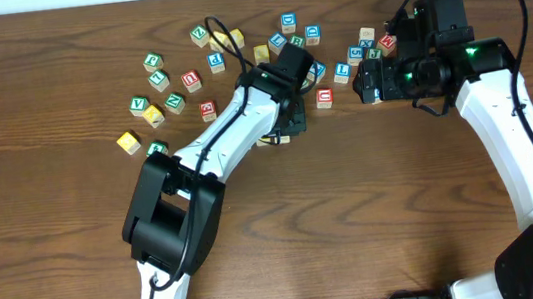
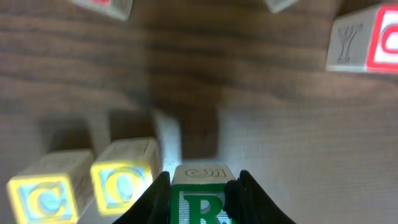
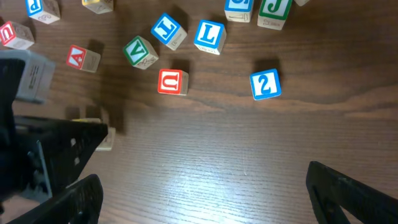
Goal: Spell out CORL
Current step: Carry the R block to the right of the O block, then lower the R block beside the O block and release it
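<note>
My left gripper (image 2: 202, 186) is shut on a green R block (image 2: 200, 202) and holds it low over the wood, just right of a yellow O block (image 2: 124, 180). A yellow C block (image 2: 43, 194) stands left of the O. In the overhead view the left gripper (image 1: 289, 122) is at the table's middle and covers these blocks. A blue L block (image 3: 209, 36) lies among loose blocks in the right wrist view. My right gripper (image 3: 202, 193) is open and empty above bare wood; in the overhead view it (image 1: 369, 79) hovers right of the left one.
Several loose letter blocks lie scattered across the back of the table (image 1: 235, 52). Near the right gripper are a red U block (image 3: 172, 81), a blue 2 block (image 3: 265, 84) and a green V block (image 3: 140, 51). A Y-faced block (image 2: 364, 40) lies ahead of the left gripper.
</note>
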You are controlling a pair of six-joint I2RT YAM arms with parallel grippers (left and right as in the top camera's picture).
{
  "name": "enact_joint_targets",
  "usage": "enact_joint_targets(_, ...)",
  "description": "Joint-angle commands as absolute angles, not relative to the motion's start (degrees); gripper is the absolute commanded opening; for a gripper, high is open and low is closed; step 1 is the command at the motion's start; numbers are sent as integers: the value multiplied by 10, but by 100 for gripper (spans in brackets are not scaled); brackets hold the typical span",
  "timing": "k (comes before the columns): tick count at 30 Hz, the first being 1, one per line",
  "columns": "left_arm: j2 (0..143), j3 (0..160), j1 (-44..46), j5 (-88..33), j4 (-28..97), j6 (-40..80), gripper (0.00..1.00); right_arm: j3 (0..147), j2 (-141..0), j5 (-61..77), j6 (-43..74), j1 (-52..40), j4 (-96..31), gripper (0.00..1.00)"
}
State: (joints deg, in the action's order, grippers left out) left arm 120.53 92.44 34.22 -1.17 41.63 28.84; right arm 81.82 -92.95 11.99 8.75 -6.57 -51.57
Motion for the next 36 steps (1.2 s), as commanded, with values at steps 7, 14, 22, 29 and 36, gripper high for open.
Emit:
enact_joint_targets(7, 1214, 889, 341, 40, 376, 321, 25, 827, -930, 120, 94, -72, -518, 99)
enact_joint_targets(14, 1227, 887, 341, 41, 363, 321, 25, 827, -930, 120, 94, -72, -519, 99)
enact_joint_targets(22, 1227, 887, 341, 41, 363, 321, 34, 827, -930, 120, 94, -72, -521, 99)
enact_joint_targets(29, 1227, 887, 341, 41, 363, 321, 35, 827, -930, 120, 94, -72, -520, 99)
enact_joint_targets(36, 1226, 889, 341, 35, 364, 320, 43, 827, -930, 120, 94, -72, -521, 99)
